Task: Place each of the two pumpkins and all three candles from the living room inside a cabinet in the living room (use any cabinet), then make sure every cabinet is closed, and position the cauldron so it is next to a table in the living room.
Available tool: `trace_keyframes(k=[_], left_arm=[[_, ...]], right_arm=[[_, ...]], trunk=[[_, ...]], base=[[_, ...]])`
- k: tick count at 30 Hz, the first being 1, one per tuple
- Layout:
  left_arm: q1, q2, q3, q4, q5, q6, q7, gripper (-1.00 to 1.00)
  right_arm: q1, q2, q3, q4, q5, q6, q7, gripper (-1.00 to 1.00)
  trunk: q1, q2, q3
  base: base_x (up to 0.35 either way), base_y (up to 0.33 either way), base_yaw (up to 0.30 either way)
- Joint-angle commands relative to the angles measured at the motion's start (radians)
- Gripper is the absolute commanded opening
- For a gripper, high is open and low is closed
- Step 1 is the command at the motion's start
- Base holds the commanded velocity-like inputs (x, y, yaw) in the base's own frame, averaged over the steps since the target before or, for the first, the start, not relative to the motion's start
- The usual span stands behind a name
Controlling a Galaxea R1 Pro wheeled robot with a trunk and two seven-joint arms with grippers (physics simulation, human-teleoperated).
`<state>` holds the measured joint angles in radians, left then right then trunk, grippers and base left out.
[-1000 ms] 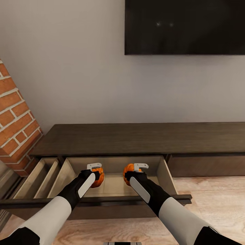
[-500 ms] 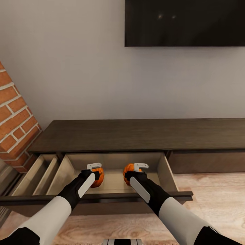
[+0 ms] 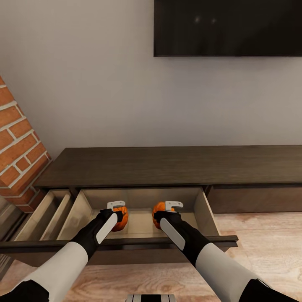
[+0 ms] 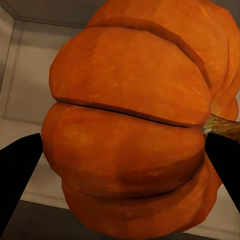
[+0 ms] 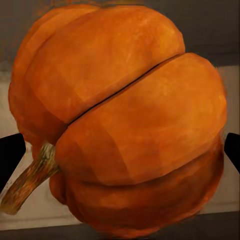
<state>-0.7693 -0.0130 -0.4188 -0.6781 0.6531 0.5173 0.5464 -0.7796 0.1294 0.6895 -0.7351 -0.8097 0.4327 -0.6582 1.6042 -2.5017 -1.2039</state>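
Two small ribbed orange pumpkins hang over the open drawer of the low dark-brown cabinet. My left gripper is shut on the left pumpkin, seen close up between the dark fingers in the left wrist view. My right gripper is shut on the right pumpkin, whose stem points sideways in the right wrist view. Both pumpkins sit just above the drawer's pale floor, inside its walls. Candles, cauldron and table are out of view.
The drawer's dark front panel runs across below both wrists. A second open compartment lies to the left, beside a brick chimney. A closed cabinet panel is to the right. A black TV hangs on the wall above.
Between one second and half a second ago the head camera tilted, shifting the scene slightly upward. Since then nothing has visibly moved; both grippers still hold their pumpkins over the drawer.
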Motion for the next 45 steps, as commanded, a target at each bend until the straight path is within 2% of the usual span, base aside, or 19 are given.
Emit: trace_keyframes(k=[1,7,8,22,31,42,45], left_arm=[[-0.001,0.001,-0.005,-0.001,0.010,0.001,0.010,-1.00],[-0.001,0.001,-0.003,-0.003,0.008,0.001,0.010,-1.00],[-0.001,0.001,-0.003,-0.003,0.008,0.001,0.010,1.00],[-0.001,0.001,-0.006,-0.013,0.009,0.001,0.009,1.00],[-0.001,0.001,-0.002,-0.014,0.010,0.006,0.002,1.00],[-0.002,0.001,-0.002,-0.014,0.015,0.034,0.003,1.00],[-0.001,0.001,-0.004,-0.014,0.054,0.036,0.004,1.00]], right_arm=[[-0.001,-0.001,0.004,-0.001,-0.006,0.003,-0.008,1.00],[-0.001,-0.001,0.004,-0.001,-0.006,0.004,-0.008,1.00],[-0.001,-0.001,0.004,-0.001,-0.006,0.004,-0.008,1.00],[-0.001,-0.001,0.004,-0.001,-0.006,0.005,-0.008,1.00],[-0.001,-0.001,0.003,-0.001,-0.006,0.008,-0.008,1.00],[-0.001,-0.002,0.002,-0.001,-0.020,0.018,-0.016,1.00],[-0.001,-0.002,0.001,-0.001,-0.020,0.020,-0.016,1.00]], trunk=[[0.000,0.000,-0.001],[0.000,0.000,-0.001],[0.000,0.000,-0.001],[0.000,0.000,-0.001],[-0.004,0.002,0.034],[-0.046,0.079,0.068],[-0.058,0.100,0.078]], base=[[0.000,0.000,0.000],[0.000,0.000,0.000],[0.000,0.000,0.000],[0.000,0.000,0.000],[0.000,0.000,0.000],[0.000,0.000,0.000],[0.000,0.000,0.000]])
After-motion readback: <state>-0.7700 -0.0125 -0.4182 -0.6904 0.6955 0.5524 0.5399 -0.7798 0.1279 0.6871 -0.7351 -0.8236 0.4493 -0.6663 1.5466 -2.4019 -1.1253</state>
